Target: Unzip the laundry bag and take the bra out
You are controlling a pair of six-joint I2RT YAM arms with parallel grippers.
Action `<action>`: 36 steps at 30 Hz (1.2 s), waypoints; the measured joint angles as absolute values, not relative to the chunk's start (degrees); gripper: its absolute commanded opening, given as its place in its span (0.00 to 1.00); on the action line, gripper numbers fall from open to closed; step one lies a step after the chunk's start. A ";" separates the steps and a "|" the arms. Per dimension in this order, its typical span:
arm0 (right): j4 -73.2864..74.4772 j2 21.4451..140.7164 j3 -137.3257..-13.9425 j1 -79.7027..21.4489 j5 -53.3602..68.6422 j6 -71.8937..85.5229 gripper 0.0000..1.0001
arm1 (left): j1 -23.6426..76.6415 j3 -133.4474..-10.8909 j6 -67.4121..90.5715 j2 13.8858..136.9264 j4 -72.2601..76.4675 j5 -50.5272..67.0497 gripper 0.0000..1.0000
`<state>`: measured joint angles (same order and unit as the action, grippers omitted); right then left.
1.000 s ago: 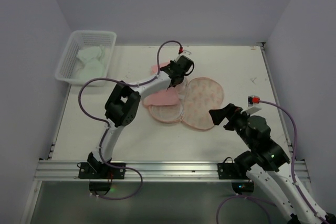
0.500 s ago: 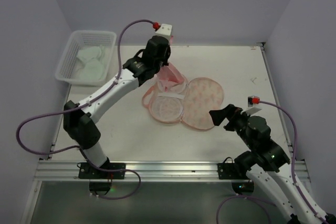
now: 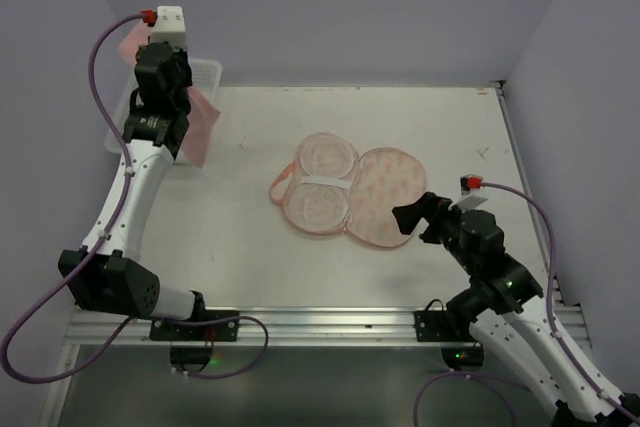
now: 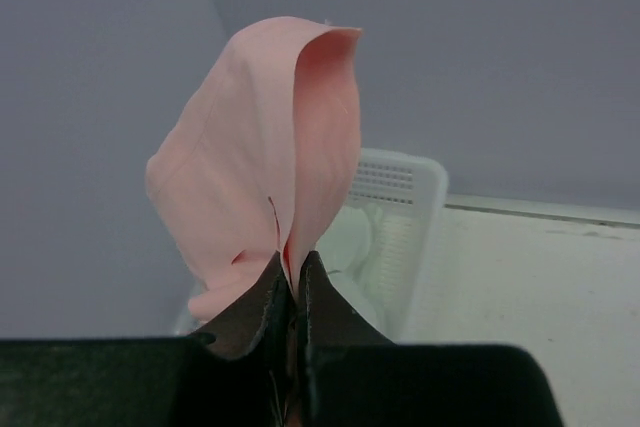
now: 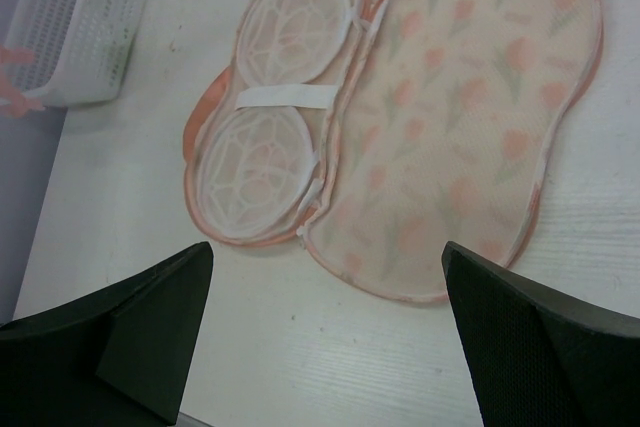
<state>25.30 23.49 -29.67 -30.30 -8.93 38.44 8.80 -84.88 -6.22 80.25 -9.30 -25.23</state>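
The laundry bag [image 3: 385,197] lies unzipped and spread flat mid-table. Its printed flap [image 5: 470,117] is to the right and the pale mesh-lined half [image 5: 275,97] to the left, with nothing lying in it. The salmon-pink bra [image 3: 203,127] hangs in the air at the far left, pinched in my left gripper [image 4: 292,272], which is shut on a fold of it [image 4: 270,157]. That gripper [image 3: 170,87] is raised high over the white basket. My right gripper [image 5: 325,252] stands open beside the bag's right edge, holding nothing [image 3: 410,215].
The white lattice basket [image 4: 405,197] sits at the table's back left corner [image 5: 80,27] with pale items inside, under the held bra. Grey walls close in the table on three sides. The arm bases are on the rail at the near edge.
My left arm has swung from the bag up and to the far left, carrying the bra out of it to above the basket. The right gripper has shifted slightly towards the bag.
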 measured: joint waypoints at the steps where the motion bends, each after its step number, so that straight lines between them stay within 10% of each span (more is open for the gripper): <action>1: 24.99 24.32 -29.87 -30.30 -8.78 38.33 0.99 | 7.01 -84.90 -8.16 80.71 -8.29 -25.47 0.00; 36: 20.45 44.14 -39.77 -30.30 -5.17 32.75 0.99 | -7.49 -82.98 -33.34 111.20 24.53 -15.16 0.00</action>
